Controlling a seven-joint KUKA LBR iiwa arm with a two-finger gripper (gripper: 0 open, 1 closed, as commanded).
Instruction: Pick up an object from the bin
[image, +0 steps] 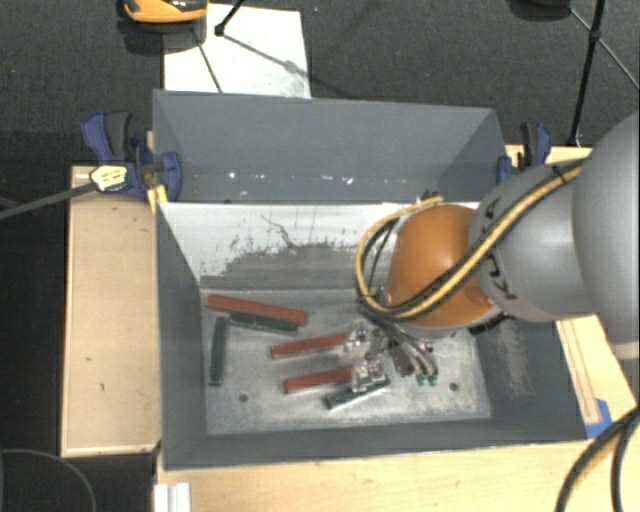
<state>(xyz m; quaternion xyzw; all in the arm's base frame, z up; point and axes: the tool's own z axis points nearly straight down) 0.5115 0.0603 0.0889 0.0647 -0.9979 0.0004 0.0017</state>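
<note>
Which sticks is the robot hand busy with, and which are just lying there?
Busy with, most likely: hand, middle red stick, lower red stick, dark stick beside the hand.
Just lying about: top red stick, green stick beside it, green stick at the left.

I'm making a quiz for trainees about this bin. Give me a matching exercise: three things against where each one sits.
Things:
1. longest red-brown flat stick
2. dark green flat stick lying apart
3. arm's gripper

Places:
a. leftmost of all
b. right of centre
c. furthest back among the sticks

Pairs: 1-c, 2-a, 3-b.
</note>
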